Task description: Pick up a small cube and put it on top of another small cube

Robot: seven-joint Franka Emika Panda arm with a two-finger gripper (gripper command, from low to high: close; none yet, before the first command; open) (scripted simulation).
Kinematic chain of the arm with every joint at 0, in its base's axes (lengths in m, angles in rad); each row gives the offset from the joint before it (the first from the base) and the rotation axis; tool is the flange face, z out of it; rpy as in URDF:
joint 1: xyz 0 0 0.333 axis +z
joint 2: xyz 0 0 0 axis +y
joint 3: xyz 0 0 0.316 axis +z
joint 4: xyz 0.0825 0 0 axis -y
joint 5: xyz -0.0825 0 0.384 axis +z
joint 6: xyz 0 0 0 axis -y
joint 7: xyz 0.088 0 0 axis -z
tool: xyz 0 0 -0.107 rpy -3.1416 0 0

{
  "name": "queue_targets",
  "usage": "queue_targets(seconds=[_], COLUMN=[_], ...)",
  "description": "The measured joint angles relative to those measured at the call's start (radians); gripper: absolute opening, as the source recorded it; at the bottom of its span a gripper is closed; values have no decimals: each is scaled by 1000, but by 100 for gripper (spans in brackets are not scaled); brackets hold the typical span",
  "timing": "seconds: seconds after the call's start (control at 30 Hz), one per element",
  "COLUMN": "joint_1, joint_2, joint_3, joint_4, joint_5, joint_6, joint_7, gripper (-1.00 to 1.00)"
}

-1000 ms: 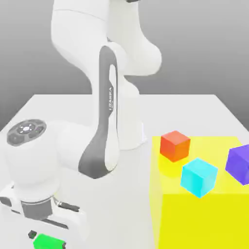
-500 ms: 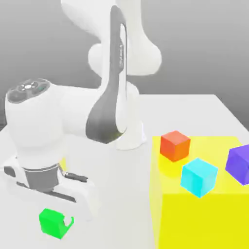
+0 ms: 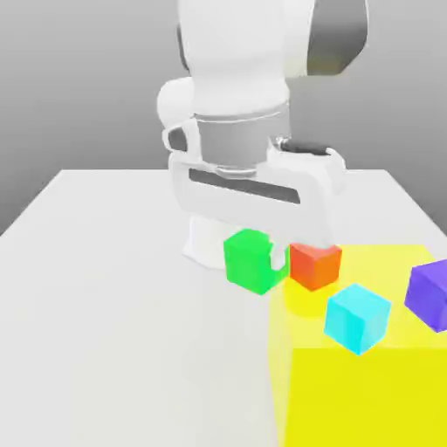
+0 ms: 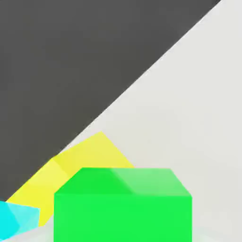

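Green small cube (image 3: 251, 259) is hanging in the pincer (image 3: 257, 262), which is clamped on it, and it is staying above the white table (image 3: 105, 288), not touching it. Just beside the pincer, toward the exterior view's right, a red cube (image 3: 314, 264) is sitting on a yellow block (image 3: 367, 384). Further from the pincer on the same block, a cyan cube (image 3: 356, 317) and a purple cube (image 3: 429, 294) are resting. In the hand view the small cube (image 4: 123, 205) is sitting right under the camera, with the yellow block (image 4: 80, 158) behind it.
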Motion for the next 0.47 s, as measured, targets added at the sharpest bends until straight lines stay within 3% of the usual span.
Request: queue_targets(seconds=[0.2, 0.33, 0.37, 0.47], joint_1=[10, 10, 9, 9], joint_2=[-141, -98, -89, -89], joint_3=[128, 156, 159, 159], joint_4=[-38, -124, -138, -138], joint_5=[-42, -47, -47, -47], joint_6=[-117, 8, 31, 31], joint_7=[308, 350, 351, 351], gripper=[-100, -100, 100, 100])
